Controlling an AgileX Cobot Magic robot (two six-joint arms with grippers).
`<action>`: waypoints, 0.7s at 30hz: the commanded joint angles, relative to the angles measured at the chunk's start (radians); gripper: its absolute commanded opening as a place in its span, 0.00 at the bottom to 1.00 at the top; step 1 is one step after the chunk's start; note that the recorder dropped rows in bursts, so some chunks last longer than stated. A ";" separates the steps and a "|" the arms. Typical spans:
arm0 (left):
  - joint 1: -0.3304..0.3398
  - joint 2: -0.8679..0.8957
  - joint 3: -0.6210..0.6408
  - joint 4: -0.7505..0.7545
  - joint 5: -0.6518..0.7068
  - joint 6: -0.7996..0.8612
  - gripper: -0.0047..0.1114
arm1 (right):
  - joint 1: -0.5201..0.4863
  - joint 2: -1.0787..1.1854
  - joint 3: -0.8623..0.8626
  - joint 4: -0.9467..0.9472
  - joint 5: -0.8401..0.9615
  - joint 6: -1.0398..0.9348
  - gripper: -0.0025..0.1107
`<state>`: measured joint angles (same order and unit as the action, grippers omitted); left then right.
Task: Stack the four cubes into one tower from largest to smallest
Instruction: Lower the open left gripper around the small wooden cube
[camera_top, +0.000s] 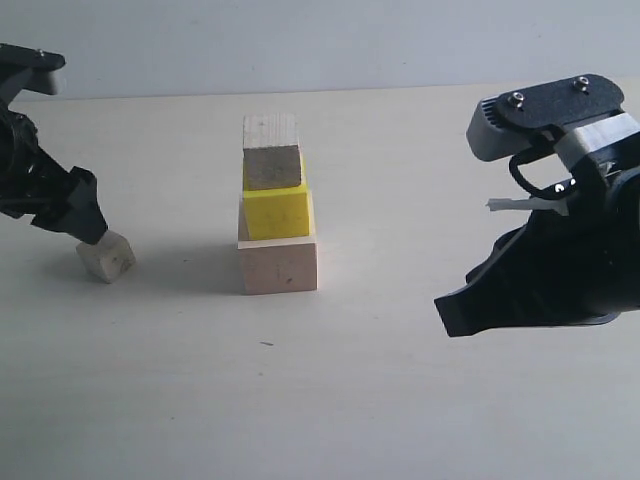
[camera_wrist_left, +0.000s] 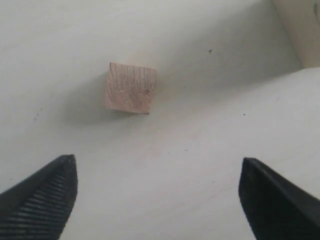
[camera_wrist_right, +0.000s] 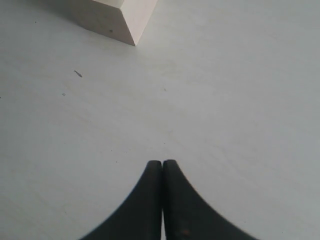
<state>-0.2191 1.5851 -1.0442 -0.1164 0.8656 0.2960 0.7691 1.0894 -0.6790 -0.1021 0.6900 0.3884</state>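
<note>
Three of the four cubes stand as the tower in the middle of the table: a large pale wood cube (camera_top: 279, 266) at the bottom, a bright yellow cube (camera_top: 278, 213) on it, and a smaller pale wood cube (camera_top: 272, 153) on top. The smallest pale wood cube (camera_top: 107, 257) lies alone on the table at the left. My left gripper (camera_top: 86, 224) hovers above and a little in front of it. In the left wrist view that gripper (camera_wrist_left: 159, 197) stands wide open and empty, with the small cube (camera_wrist_left: 130, 88) ahead of its fingertips (camera_wrist_left: 47, 192). My right gripper (camera_wrist_right: 162, 166) is shut and empty.
The pale table (camera_top: 400, 400) runs back to a white wall. My right arm (camera_top: 560, 250) hangs to the right of the tower, its gripper (camera_top: 462, 308) pointing down-left. A corner of the large cube (camera_wrist_right: 117, 15) shows in the right wrist view, and its edge (camera_wrist_left: 300, 30) in the left wrist view.
</note>
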 joint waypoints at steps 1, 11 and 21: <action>-0.001 0.077 -0.038 0.009 -0.013 0.000 0.75 | -0.001 -0.008 0.004 -0.002 -0.009 -0.005 0.02; -0.001 0.267 -0.199 0.031 0.043 0.047 0.82 | -0.001 -0.008 0.004 -0.002 -0.005 -0.005 0.02; -0.001 0.428 -0.293 0.100 0.063 0.047 0.82 | -0.001 -0.008 0.004 -0.005 -0.007 -0.007 0.02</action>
<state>-0.2191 1.9822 -1.3091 -0.0232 0.9158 0.3432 0.7691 1.0894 -0.6790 -0.1021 0.6900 0.3884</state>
